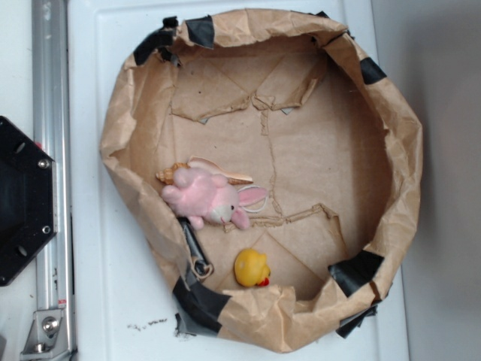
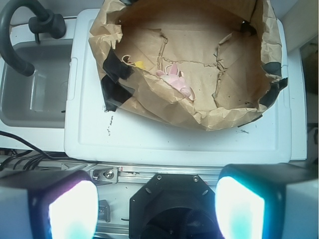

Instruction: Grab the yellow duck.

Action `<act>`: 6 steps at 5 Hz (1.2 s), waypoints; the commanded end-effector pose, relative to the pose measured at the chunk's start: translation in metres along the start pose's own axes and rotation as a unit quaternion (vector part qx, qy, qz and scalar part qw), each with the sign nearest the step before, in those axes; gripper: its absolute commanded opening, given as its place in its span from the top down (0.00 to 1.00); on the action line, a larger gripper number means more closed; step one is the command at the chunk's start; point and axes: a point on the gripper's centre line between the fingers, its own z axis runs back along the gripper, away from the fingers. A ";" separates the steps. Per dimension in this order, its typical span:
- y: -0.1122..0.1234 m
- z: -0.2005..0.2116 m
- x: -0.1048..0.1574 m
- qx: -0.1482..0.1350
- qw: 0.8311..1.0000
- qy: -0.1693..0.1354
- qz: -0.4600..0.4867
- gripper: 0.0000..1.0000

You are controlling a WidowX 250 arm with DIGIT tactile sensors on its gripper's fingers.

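The yellow duck lies on the floor of a brown paper-lined bin, near its lower rim, with its red beak toward the bottom right. In the wrist view only a sliver of the yellow duck shows over the paper rim. My gripper is open and holds nothing; its two glowing pads frame the black robot base, well short of the bin. The gripper does not show in the exterior view.
A pink plush bunny lies just above the duck, beside a tan shell-like toy. Black tape patches mark the crumpled rim. The bin sits on a white surface. An aluminium rail and black base stand left. A grey sink shows in the wrist view.
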 end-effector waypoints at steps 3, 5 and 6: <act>-0.007 -0.050 0.083 -0.007 0.998 0.034 0.050 0.00; 0.010 -0.120 0.113 -0.049 0.990 0.062 0.119 0.00; 0.016 -0.150 0.117 -0.043 0.992 0.063 0.104 0.00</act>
